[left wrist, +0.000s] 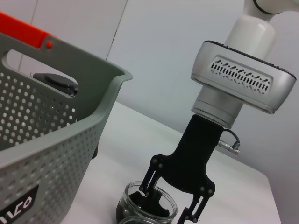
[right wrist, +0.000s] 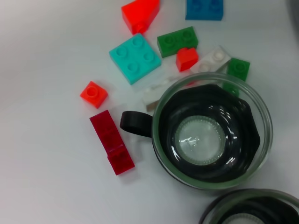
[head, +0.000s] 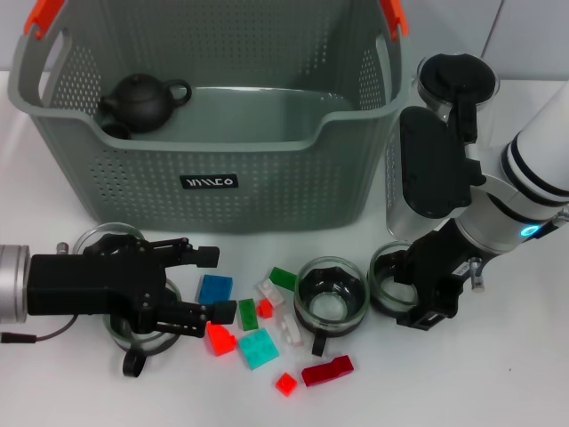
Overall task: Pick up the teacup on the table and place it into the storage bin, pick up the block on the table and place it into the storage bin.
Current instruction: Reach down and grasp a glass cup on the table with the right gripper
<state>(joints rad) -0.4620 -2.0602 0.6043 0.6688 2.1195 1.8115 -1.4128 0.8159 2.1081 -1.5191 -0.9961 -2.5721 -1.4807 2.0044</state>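
Now R fingers astride teacup rim, table

Robot test setup in a lab-like room: plain white bench, bare pale walls behind, with toy blocks, glass cups and a storage bin staged.

Small black label on storage bin front, white stylised lettering, not clearly readable
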